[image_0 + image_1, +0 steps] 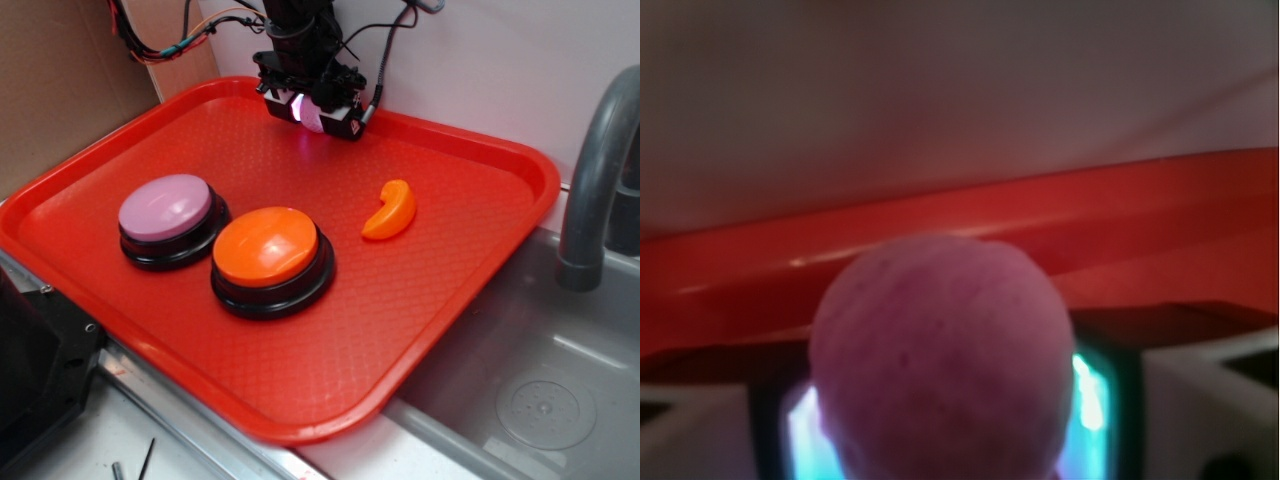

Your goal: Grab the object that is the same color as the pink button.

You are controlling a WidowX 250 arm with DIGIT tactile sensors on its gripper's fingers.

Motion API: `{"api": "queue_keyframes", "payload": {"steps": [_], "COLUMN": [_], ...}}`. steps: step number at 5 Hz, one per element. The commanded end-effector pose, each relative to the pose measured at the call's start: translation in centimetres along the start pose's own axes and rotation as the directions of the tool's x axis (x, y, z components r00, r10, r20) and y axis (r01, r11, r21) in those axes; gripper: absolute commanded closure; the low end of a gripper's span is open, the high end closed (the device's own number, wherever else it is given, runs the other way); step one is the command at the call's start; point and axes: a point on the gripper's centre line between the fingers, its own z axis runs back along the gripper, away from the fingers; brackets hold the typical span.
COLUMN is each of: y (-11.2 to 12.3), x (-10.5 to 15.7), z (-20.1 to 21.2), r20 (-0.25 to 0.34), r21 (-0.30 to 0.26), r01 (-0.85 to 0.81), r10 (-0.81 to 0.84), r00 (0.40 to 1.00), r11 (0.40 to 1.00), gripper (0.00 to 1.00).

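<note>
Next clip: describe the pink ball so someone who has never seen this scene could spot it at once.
Start at the red tray and go to its far rim, where the claw hangs. The pink ball sits between its jaws, filling the wrist view. It is far smaller than the pink button and orange button, and round, unlike the orange crescent.

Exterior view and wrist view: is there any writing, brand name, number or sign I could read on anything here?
No readable text in either view.
A small red mark on the pincer is too small to read.
The pink ball, pink button, orange button and red tray bear no lettering.
</note>
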Motion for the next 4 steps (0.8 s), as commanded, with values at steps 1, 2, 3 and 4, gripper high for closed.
{"api": "queue_keyframes", "payload": {"steps": [1, 2, 3, 4], "y": [-0.2, -1.1, -1.4, -0.4], "x": [0.4, -0.8, -2.8, -4.0], "z": [6.6, 9.6, 15.1, 19.0], "r20": [-0.137, -0.206, -0.256, -0.203], "r21": [-0.039, -0.016, -0.064, -0.116], "r01": [-0.026, -0.089, -0.180, -0.213], "r10": [0.021, 0.084, 0.159, 0.186], "r00": [0.990, 0.975, 0.953, 0.961], "r11": [0.999, 0.996, 0.982, 0.970], "gripper": [1.00, 1.00, 1.00, 1.00]}}
